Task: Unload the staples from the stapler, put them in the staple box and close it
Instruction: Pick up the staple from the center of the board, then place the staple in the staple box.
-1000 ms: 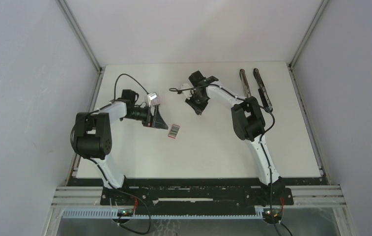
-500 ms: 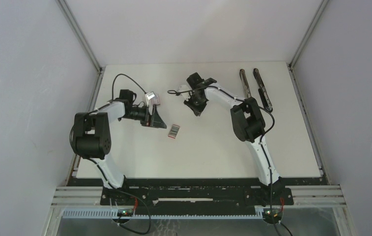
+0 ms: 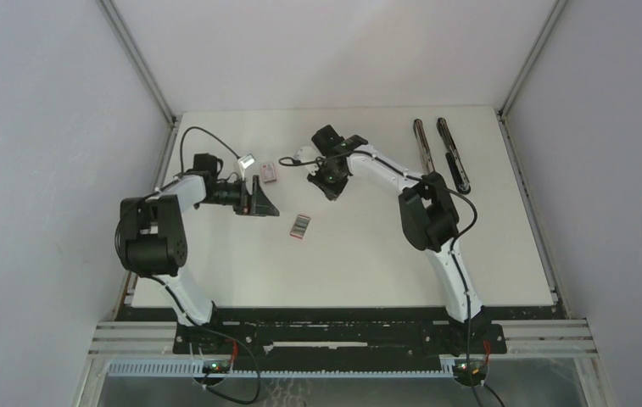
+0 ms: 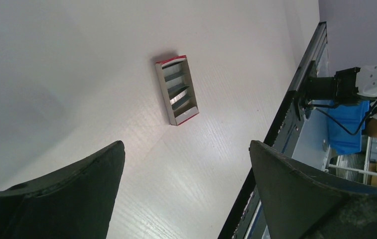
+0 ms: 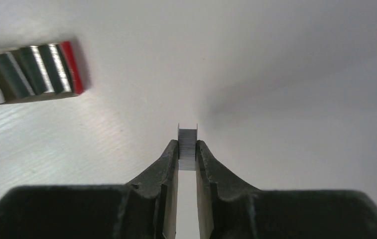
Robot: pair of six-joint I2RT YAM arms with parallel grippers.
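A short grey strip of staples is pinched between the fingertips of my right gripper, which is shut on it just above the table. In the top view the right gripper hangs over the back middle of the table. The stapler lies at the back right, one of two separate long dark things side by side. My left gripper is wide open and holds nothing, with the fingertips far apart over bare table.
A small pink-and-white box with grey compartments lies between the arms, the box also ahead of the left fingers. Another small pink box lies left of the right gripper.
The left arm has swung back and to the left, uncovering the small pink box near it. The right gripper has shifted slightly left with the strip still in it.
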